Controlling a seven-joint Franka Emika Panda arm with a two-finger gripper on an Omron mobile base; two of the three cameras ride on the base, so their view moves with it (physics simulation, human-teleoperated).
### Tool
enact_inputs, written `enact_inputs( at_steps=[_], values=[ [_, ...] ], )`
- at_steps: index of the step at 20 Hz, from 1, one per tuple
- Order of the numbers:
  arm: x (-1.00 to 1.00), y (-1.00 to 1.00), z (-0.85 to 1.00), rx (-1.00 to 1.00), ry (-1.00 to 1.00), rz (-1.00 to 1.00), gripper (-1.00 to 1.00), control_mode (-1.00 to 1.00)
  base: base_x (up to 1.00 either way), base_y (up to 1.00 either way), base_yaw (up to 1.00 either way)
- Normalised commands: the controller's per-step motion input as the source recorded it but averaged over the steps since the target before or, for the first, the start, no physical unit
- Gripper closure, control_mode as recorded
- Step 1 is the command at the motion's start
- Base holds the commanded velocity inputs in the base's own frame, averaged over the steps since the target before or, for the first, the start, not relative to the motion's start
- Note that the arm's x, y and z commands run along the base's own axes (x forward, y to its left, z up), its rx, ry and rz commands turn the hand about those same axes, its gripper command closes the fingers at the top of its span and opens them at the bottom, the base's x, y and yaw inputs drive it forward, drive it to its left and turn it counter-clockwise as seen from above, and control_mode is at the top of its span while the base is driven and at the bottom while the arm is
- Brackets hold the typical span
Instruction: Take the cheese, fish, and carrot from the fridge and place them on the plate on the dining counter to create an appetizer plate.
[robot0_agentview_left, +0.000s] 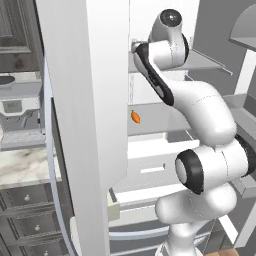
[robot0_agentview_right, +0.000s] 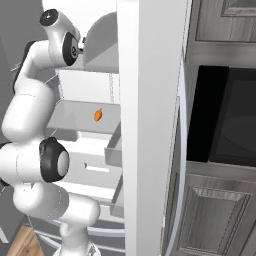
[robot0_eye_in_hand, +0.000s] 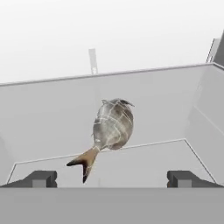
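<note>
Grey-brown fish (robot0_eye_in_hand: 111, 127) with pale netted markings lying on a grey fridge shelf, orange-brown tail toward the camera, small stubby orange carrot (robot0_agentview_left: 135, 117) with green top on a lower shelf, white fridge (robot0_agentview_left: 90, 100) doors open

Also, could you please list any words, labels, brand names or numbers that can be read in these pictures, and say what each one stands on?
None can be read anywhere.
The coffee machine has a small front panel, too blurred to show any characters.
The fridge, carrot and fish bear no text.
</note>
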Motion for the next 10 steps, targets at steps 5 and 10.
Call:
enact_inputs(
  at_steps=[5, 10],
  values=[
    [0.59, -0.01, -0.26, 0.00, 0.00, -0.05, -1.00, -1.00, 0.00, 0.00, 0.00],
    [0.51, 0.00, -0.15, 0.00, 0.00, -0.04, -1.00, -1.00, 0.00, 0.00, 0.00]
  ],
)
